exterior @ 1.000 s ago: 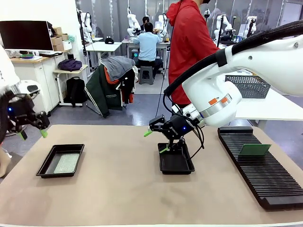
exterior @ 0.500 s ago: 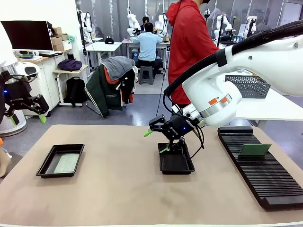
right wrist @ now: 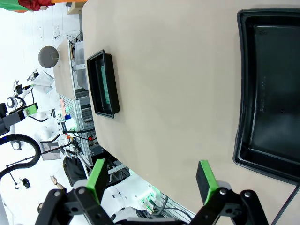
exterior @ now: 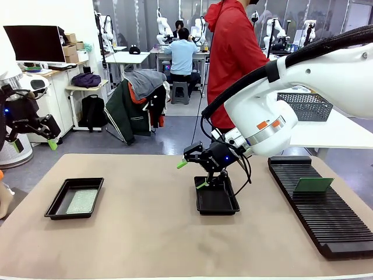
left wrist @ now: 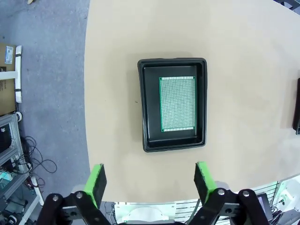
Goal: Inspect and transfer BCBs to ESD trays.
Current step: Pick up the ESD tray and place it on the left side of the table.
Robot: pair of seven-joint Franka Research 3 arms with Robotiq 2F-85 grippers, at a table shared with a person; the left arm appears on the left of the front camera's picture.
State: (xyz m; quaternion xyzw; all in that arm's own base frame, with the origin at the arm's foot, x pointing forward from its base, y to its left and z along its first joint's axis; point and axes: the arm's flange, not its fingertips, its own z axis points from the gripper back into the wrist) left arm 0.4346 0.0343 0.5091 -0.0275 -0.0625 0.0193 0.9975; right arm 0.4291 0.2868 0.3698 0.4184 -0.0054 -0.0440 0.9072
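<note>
At the far left edge of the front view, the left gripper [exterior: 32,145] hangs high in the air, off beyond the left end of the table [exterior: 145,239], its green-padded fingers spread wide and released, with nothing between them. Down on the table's left part lies one ESD tray [left wrist: 140,108], flat and with its long side running near to far. A BCB [left wrist: 177,104] lies flat on that tray's floor; from the left wrist view it sits inside the rim with black floor showing all round it, the widest strip on the left side.

Near the table's middle the right gripper [exterior: 192,175] hovers low over the far end of a second ESD tray [exterior: 217,212], tilted, fingers likewise released and apart, gripping nothing. In the right wrist view this tray's glossy black floor shows at the right.

Farther right, a long black slotted rack [exterior: 326,227] runs near to far along the table's right side. A second BCB [exterior: 313,185] stands on edge in its slots, towards the far end. Behind the table stands a person [exterior: 233,58] in a red hooded top, and a wire-mesh basket [exterior: 306,106] sits on a white surface at far right.
</note>
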